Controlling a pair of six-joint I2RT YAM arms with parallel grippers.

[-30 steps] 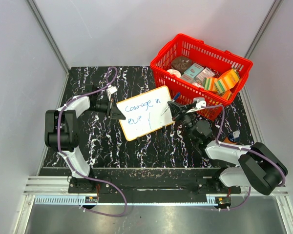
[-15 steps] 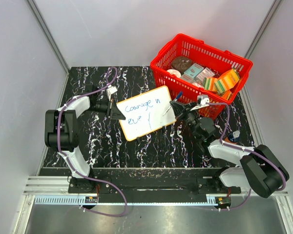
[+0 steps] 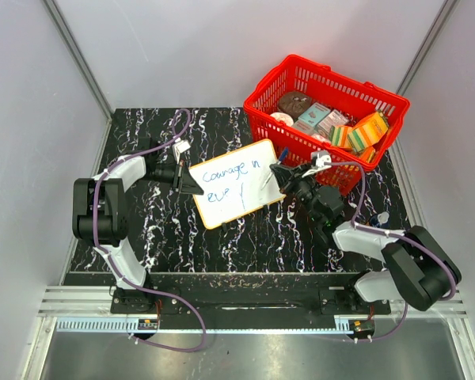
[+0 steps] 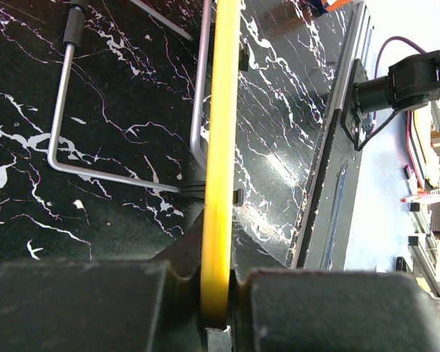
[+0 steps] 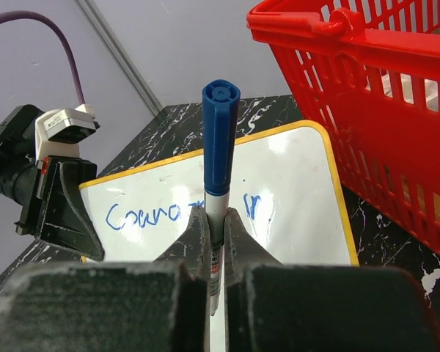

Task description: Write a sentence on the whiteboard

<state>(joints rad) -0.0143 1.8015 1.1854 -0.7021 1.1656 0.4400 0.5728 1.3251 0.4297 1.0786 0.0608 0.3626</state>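
Grippers lie nearest us. In the right wrist view, lower centre, the right gripper (image 5: pixel 216 238) is clamped on a blue marker (image 5: pixel 221 139). In the left wrist view, bottom centre, the left gripper (image 4: pixel 218 293) pinches the yellow rim of the whiteboard (image 3: pixel 239 184) at its left edge. The board sits at the centre of the overhead view on the black marbled table (image 3: pixel 174 229), askew to its edges; whether the marker tip touches it we cannot tell. We read the sentence (image 3: pixel 231 170) as "Courage in" on line one and "eve" plus one stroke on line two. We judge the writing about half done, with line two left to finish. Farther back, upper right, a red basket (image 3: pixel 332 79) of packaged goods stands just beside the board's right corner. We judge that it crowds the writing arm.
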